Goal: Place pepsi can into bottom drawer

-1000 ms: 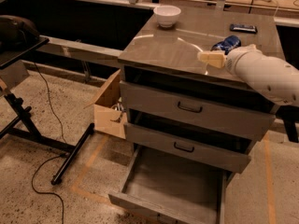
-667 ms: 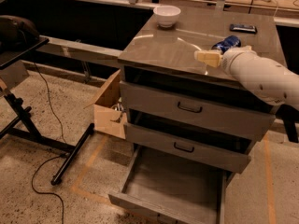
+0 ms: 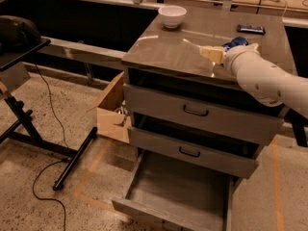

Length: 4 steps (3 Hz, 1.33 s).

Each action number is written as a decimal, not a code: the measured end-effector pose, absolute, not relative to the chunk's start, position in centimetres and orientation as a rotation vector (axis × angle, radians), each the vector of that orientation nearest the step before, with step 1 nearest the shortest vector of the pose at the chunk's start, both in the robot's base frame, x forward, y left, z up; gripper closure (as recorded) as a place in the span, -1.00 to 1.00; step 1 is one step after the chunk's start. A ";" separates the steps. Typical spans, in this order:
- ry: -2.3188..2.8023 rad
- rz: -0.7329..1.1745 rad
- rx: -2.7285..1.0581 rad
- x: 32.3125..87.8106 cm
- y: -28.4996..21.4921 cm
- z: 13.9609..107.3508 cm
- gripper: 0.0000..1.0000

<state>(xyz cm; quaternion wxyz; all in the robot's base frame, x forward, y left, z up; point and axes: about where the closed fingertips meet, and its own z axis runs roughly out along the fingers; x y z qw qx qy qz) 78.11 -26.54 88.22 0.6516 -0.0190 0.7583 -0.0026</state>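
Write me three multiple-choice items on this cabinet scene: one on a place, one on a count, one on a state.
1. Where is the gripper?
A. over the cabinet top
B. low by the floor
C. inside a drawer

2. How many drawers does the cabinet front show?
A. two
B. three
C. five

3. How does the bottom drawer stand?
A. pushed shut
B. lifted out
C. pulled far out

Answers:
1 A: the gripper hangs above the right front part of the cabinet top, with the blue pepsi can right beside it.
2 B: the top drawer, the middle drawer and the bottom drawer.
3 C: its grey floor shows well out in front of the cabinet.
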 end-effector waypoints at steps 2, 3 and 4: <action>1.697 -0.063 0.018 80.0 -27.1 87.5 -1.00; 1.705 -0.079 0.043 80.5 -27.3 86.9 -1.00; 1.704 -0.097 0.079 80.9 -27.4 86.6 -0.65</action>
